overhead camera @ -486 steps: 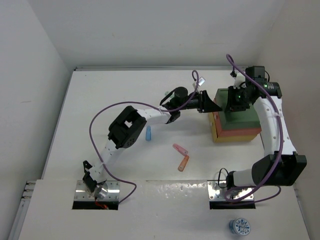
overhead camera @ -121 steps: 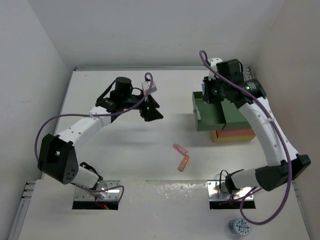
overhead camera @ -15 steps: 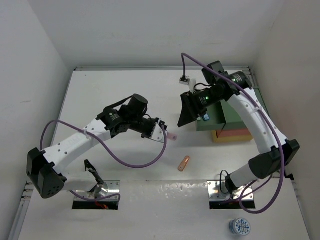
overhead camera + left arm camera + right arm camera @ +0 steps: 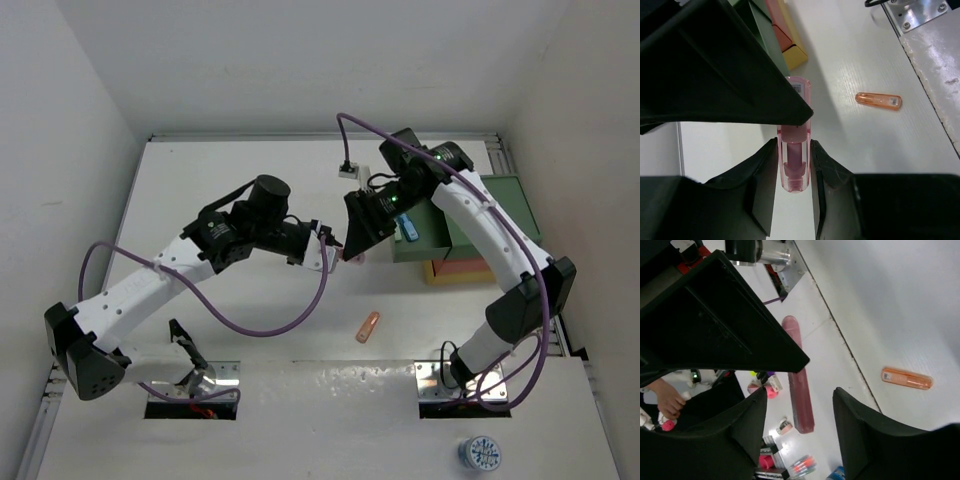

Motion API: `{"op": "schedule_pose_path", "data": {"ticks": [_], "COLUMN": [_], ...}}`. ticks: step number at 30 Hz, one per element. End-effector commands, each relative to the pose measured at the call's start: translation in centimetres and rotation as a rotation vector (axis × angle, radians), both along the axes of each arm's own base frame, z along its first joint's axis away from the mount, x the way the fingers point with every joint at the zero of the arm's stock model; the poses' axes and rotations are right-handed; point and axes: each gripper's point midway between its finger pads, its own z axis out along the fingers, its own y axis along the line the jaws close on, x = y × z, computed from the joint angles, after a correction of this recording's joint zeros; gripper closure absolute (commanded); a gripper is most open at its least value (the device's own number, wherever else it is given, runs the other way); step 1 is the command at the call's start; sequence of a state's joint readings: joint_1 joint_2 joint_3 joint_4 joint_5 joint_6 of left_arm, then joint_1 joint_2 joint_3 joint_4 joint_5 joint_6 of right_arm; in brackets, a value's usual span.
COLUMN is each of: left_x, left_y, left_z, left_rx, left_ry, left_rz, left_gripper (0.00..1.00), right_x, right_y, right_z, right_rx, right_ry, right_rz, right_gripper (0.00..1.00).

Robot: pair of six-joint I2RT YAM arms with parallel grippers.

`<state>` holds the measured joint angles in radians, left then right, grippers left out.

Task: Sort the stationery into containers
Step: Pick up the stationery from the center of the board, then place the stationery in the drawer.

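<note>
Your left gripper (image 4: 794,134) clamps a stubby translucent pink plastic marker (image 4: 794,167); its barcode label (image 4: 798,88) is unreadable. Your right gripper (image 4: 801,382) gapes wide, gripping nothing

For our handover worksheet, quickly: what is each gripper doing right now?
Left gripper: closed, holding the pink marker.
Right gripper: open, straddling that marker, not gripping.

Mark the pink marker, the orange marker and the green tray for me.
pink marker (image 4: 794,150), left wrist view, middle of its clear barrel.
orange marker (image 4: 368,326), top external view, middle of its body.
green tray (image 4: 430,250), top external view, its near wall.
</note>
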<state>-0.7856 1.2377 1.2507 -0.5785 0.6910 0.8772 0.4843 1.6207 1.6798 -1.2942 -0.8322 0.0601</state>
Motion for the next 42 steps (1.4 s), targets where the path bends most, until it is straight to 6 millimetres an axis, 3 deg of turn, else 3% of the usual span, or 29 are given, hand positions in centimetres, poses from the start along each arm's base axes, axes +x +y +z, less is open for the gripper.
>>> {"op": "schedule_pose_path", "data": {"ticks": [1, 3, 6, 7, 8, 9, 10, 13, 16, 17, 19, 22, 23, 24, 26, 30, 34, 37, 39, 41, 42], "left_x": [-0.3, -0.2, 0.0, 0.1, 0.4, 0.7, 0.9, 2.4, 4.1, 4.4, 5.3, 4.9, 4.2, 3.4, 2.9, 3.9, 4.4, 3.1, 2.4, 1.9, 2.0], "left_y": [-0.5, -0.6, -0.6, -0.6, -0.6, -0.6, -0.6, -0.4, 0.5, 0.8, 1.5, 1.8, 1.9, 1.6, 1.5, 1.8, 1.9, 1.3, 0.9, 1.0, 1.1], "left_z": [3.3, 3.3, 3.3, 3.3, 3.3, 3.5, 3.4, 3.5, 3.7, 3.8, 3.9, 3.6, 3.6, 1.4, 1.3, -2.4, -5.4, -6.9, -7.3, -8.0, -8.1], "left_rx": [-0.076, -0.077, -0.076, -0.076, -0.072, -0.082, -0.085, -0.110, -0.123, -0.137, -0.152, -0.202, -0.223, -0.202, -0.264, -0.303, -0.277, -0.230, -0.224, -0.214, -0.218], "left_ry": [-0.062, -0.067, -0.071, -0.075, -0.077, -0.081, -0.050, -0.017, -0.001, 0.021, 0.029, 0.101, 0.133, 0.178, 0.243, 0.428, 0.542, 0.591, 0.623, 0.646, 0.650], "left_rz": [-0.019, -0.020, -0.011, -0.006, 0.008, 0.024, 0.057, 0.174, 0.288, 0.330, 0.386, 0.403, 0.405, 0.403, 0.439, 0.626, 0.783, 0.761, 0.741, 0.732, 0.744], "left_gripper": [0.76, 0.76, 0.76, 0.73, 0.71, 0.68, 0.55, 0.34, 0.24, 0.21, 0.20, 0.19, 0.06, 0.00, 0.00, 0.00, 0.00, 0.00, 0.00, 0.00, 0.00], "right_x": [-0.2, -0.4, -0.7, -0.8, -0.8, -0.8, -0.7, -0.4, 0.9, 2.2, 3.5, 6.3, 6.6, 7.9, 8.0, 10.2, 11.4, 12.2, 12.3, 12.2, 12.1], "right_y": [1.0, 1.2, 1.3, 1.2, 1.2, 1.1, 0.9, 0.3, -1.6, -2.9, -4.6, -8.8, -9.9, -11.0, -12.5, -15.5, -16.7, -17.0, -17.0, -16.7, -16.5], "right_z": [2.1, 2.2, 2.3, 2.2, 2.1, 2.0, 2.0, 2.2, 2.9, 2.7, 2.5, 2.1, 0.7, 0.5, -0.4, -1.3, -3.0, -3.8, -4.3, -4.6, -4.6], "right_rx": [0.075, 0.084, 0.091, 0.089, 0.086, 0.078, 0.074, 0.057, 0.012, -0.034, -0.085, -0.193, -0.244, -0.292, -0.344, -0.463, -0.561, -0.599, -0.609, -0.604, -0.600], "right_ry": [-0.025, -0.021, -0.018, -0.018, -0.020, -0.030, -0.041, -0.073, -0.117, -0.151, -0.184, -0.302, -0.301, -0.371, -0.405, -0.525, -0.555, -0.558, -0.545, -0.541, -0.542], "right_rz": [0.027, 0.030, 0.037, 0.039, 0.038, 0.037, 0.037, 0.017, -0.057, -0.114, -0.184, -0.378, -0.422, -0.480, -0.551, -0.715, -0.775, -0.810, -0.815, -0.808, -0.806], "right_gripper": [0.47, 0.52, 0.68, 0.83, 0.91, 0.97, 1.00, 1.00, 1.00, 1.00, 1.00, 1.00, 1.00, 1.00, 1.00, 1.00, 1.00, 1.00, 0.89, 0.66, 0.61]}}
